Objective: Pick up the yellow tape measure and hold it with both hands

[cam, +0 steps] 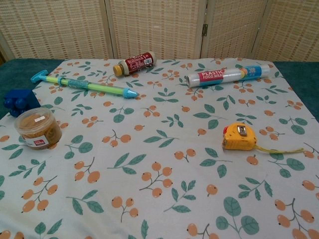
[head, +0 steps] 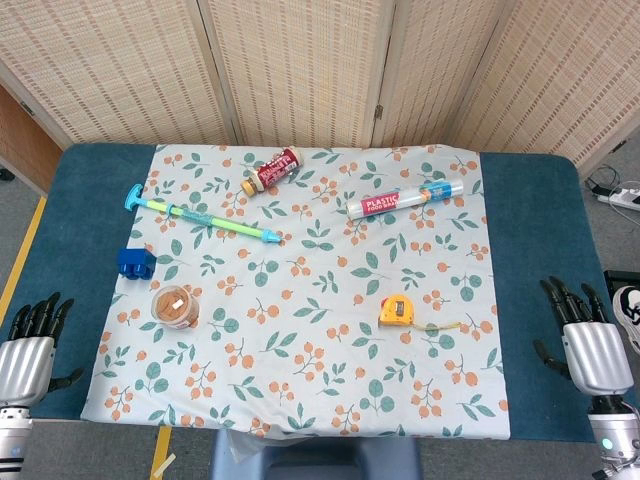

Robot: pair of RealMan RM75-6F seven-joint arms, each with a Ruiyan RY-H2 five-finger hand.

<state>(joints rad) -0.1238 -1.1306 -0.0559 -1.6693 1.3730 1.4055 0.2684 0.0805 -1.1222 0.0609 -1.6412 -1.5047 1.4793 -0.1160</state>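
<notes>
The yellow tape measure [head: 396, 311] [cam: 239, 138] lies on the floral cloth, right of centre, with a short length of yellow tape [cam: 280, 149] pulled out to its right. My left hand [head: 32, 350] hovers over the table's near left edge, fingers straight and apart, holding nothing. My right hand [head: 588, 340] hovers over the near right edge, likewise spread and empty. Both hands are far from the tape measure. Neither hand shows in the chest view.
On the cloth [head: 300, 350] lie a round tub with an orange filling [head: 175, 307], a blue block [head: 136, 263], a teal and green pump tube [head: 200, 214], a red-labelled bottle [head: 272, 171] and a plastic wrap roll [head: 405, 200]. Woven screens stand behind the table.
</notes>
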